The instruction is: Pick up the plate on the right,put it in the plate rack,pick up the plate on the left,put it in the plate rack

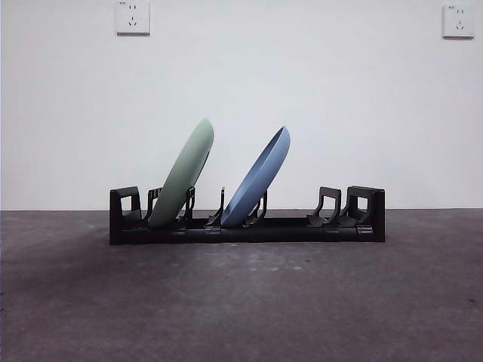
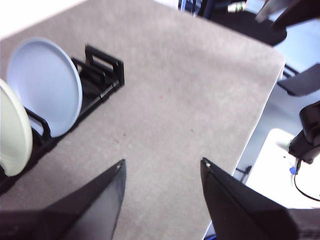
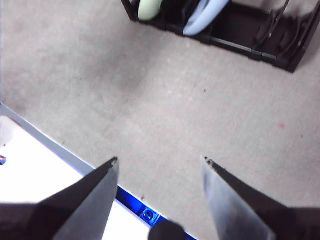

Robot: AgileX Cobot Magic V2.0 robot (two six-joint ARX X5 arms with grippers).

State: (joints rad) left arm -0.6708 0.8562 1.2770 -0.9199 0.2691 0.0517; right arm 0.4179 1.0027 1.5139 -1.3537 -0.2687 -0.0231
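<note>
Both my hands, left hand [image 2: 162, 167] & right hand [image 3: 159, 162], hang wide, empty, off the long black plastic prong rack [image 1: 247, 226]. Green plate [image 1: 183, 175] & blue plate [image 1: 258, 179] lean in it: stiff, light-looking, prob slick; I'd grip by rim.

Two round plates stand in the one long black plastic plate rack [image 1: 249, 226]: one pale green plate [image 1: 183, 175] and one light blue plate [image 1: 259, 179]. Two white wall sockets, one [image 1: 132, 16] and another [image 1: 459, 20], sit on the wall behind.

green plate [image 1: 183, 175], blue plate [image 1: 260, 179], black plate rack [image 1: 249, 228], grey table [image 1: 241, 302]
</note>
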